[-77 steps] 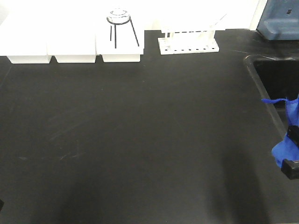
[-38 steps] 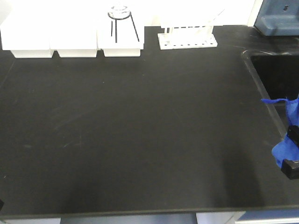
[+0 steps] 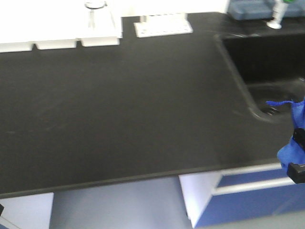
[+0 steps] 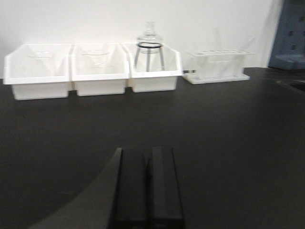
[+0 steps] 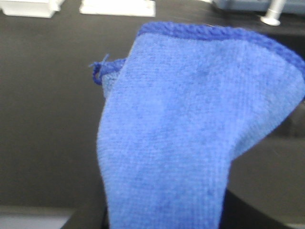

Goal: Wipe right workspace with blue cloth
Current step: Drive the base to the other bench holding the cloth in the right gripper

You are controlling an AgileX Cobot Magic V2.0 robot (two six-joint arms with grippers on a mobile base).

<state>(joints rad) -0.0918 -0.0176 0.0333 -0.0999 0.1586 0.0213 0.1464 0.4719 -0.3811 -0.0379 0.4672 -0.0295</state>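
Observation:
The blue cloth [image 3: 290, 149] hangs bunched at the far right edge of the front view, its thin tail [image 3: 279, 102] pointing left. My right gripper [image 3: 298, 160] is shut on it, held in the air off the bench's front right corner. In the right wrist view the blue cloth [image 5: 190, 119] covers the middle and right of the frame and hides the fingers. My left gripper [image 4: 148, 153] is shut with nothing in it, low over the black bench. The right workspace is out of view; the benchtop [image 3: 119, 109] that shows carries trays, a rack and a sink.
White trays [image 3: 57, 44], a glass flask on a tripod [image 3: 95, 12] and a tube rack [image 3: 162, 26] line the back. A sink basin [image 3: 271, 62] is sunk in at the right. Below the bench's front edge [image 3: 119, 175] are blue cabinet drawers [image 3: 248, 198].
The whole view has drawn back and swung right: the bench slid up and left, and the sink, front edge and cabinets came into view. The right gripper keeps the cloth, unchanged in frame.

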